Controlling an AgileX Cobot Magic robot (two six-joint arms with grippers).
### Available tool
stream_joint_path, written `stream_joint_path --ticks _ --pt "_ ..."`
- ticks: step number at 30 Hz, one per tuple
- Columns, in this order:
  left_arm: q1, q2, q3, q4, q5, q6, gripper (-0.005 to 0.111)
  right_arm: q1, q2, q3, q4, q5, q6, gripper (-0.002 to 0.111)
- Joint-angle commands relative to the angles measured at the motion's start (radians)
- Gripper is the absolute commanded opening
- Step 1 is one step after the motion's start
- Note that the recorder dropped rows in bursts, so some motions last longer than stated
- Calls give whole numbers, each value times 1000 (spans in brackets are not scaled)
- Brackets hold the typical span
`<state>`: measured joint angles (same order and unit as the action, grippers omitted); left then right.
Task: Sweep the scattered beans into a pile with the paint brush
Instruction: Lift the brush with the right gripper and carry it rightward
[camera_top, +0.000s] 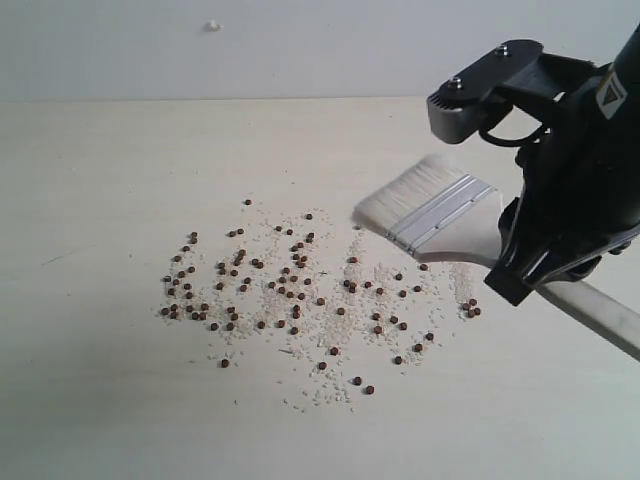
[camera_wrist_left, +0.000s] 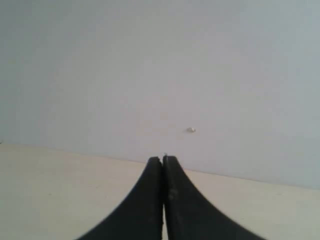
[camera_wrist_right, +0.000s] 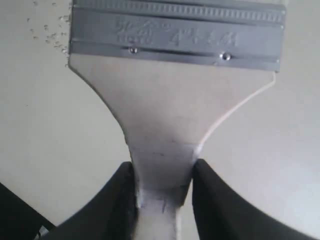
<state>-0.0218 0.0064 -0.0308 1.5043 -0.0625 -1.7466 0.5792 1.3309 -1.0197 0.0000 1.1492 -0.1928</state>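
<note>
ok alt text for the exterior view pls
The right claw holds a paint brush by its handle, bristles angled toward the right edge of a scatter of brown beans and white grains on a pale table. Nothing is piled yet.

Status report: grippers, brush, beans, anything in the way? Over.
Right gripper shut on paint brush handle; left gripper shut, empty. Brush head by scatter's far right edge. Beans scattered, not gathered. Nothing blocking the sweep.

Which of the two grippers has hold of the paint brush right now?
The right gripper: its jaws clamp the paint brush by its handle. The left gripper is shut on nothing.
</note>
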Motion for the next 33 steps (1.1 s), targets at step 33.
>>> stream_joint_path --ticks 33 --pt "2 1253 -780 -59 688 1250 0 -53 -2 0 22 -24 -23 0"
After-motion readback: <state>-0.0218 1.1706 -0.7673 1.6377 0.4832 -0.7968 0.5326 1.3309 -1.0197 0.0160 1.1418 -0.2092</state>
